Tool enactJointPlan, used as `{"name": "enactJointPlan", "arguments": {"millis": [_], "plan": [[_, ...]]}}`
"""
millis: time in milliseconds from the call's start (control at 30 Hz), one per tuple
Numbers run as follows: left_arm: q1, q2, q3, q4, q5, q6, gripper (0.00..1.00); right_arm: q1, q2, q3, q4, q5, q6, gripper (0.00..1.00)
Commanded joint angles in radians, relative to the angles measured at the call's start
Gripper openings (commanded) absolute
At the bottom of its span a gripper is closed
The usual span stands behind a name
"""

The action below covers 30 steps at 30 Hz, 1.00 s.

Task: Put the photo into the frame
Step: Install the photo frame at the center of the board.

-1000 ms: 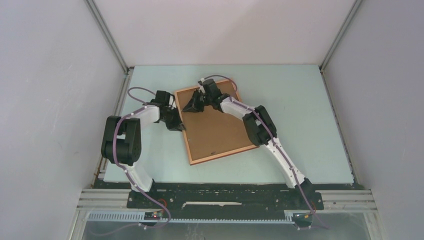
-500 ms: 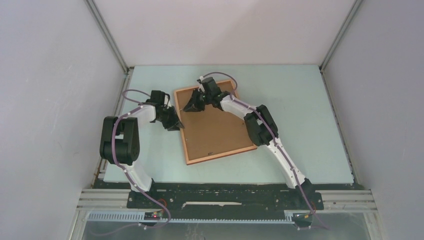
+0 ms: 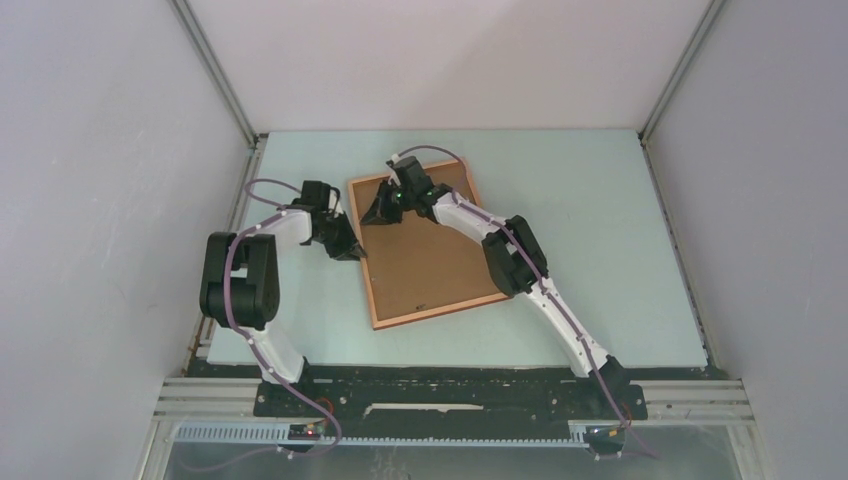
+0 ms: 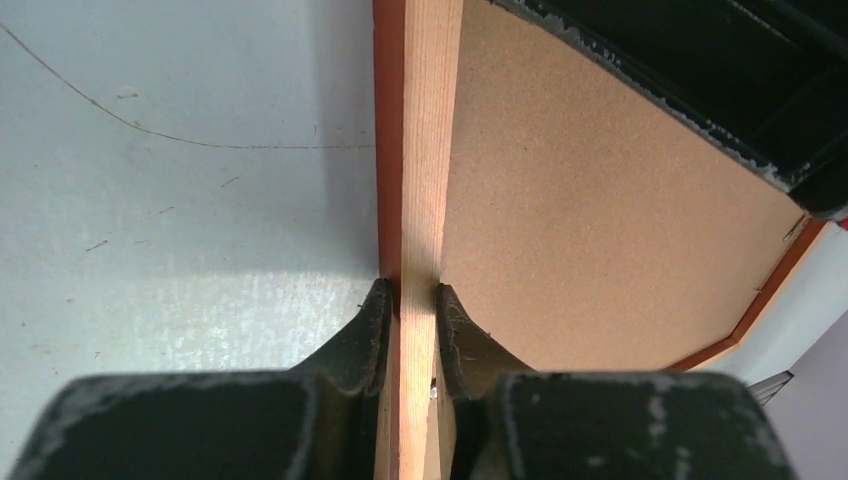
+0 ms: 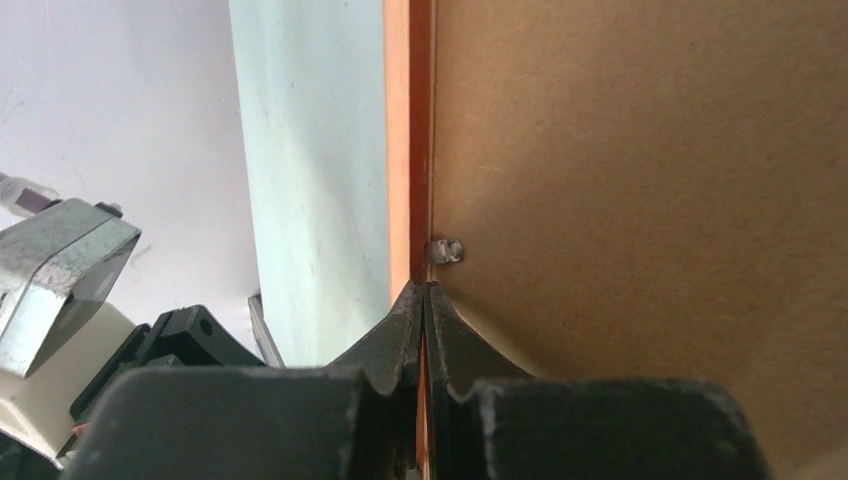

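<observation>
**Reddish-brown wooden picture frame (image 3: 445, 309) lies back-up on the table, gripped at its left rail**

The thin rectangular picture frame rests flat on the pale blue-green table (image 3: 600, 250), left of centre and turned at a slight angle. Its back faces up, filled by a plain brown fibreboard backing board (image 3: 430, 265).

The left gripper (image 3: 352, 248) sits at the frame's left rail. In the left wrist view its black fingers (image 4: 365, 330) stand on either side of the pale wooden rail (image 4: 425, 150), pressed against it so that the rail is clamped between them.

The right gripper (image 3: 378, 212) reaches over the far left corner of the frame. In the right wrist view its two fingertips (image 5: 408, 305) are drawn together, tips touching, right over the seam where the rail meets the backing board. A small silver metal tab (image 5: 446, 250) sits on the board just beyond the tips, apart from them.
</observation>
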Motion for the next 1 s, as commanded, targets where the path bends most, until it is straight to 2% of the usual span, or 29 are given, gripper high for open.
{"name": "enactJointPlan", "arguments": {"millis": [0,133,367,533,633,800,900,967], "plan": [[-0.008,-0.031,0.001,-0.008,-0.017,0.033,0.04,-0.002,0.046,0.072,-0.041,0.022,0.012,0.07],[-0.029,-0.036,0.000,-0.010,-0.022,0.041,0.00,0.000,0.071,0.116,-0.049,0.034,0.016,0.07],[-0.054,-0.032,-0.003,-0.011,-0.023,0.044,0.00,-0.007,0.102,0.166,0.031,0.018,0.014,0.07],[-0.050,-0.028,0.017,-0.044,-0.075,0.080,0.00,-0.048,0.013,0.133,0.031,-0.066,-0.029,0.18],[-0.049,-0.010,0.059,-0.097,-0.138,0.116,0.00,-0.084,-0.167,-0.013,0.032,-0.144,-0.112,0.27],[-0.040,-0.023,0.081,-0.116,-0.177,0.127,0.02,-0.145,-0.548,-0.401,-0.009,-0.087,-0.344,0.52],[-0.039,-0.025,0.091,-0.124,-0.182,0.125,0.05,-0.232,-0.688,-0.592,-0.044,-0.009,-0.403,0.59],[-0.034,-0.021,0.103,-0.132,-0.180,0.125,0.06,-0.308,-0.734,-0.710,-0.060,0.019,-0.411,0.59]]}}
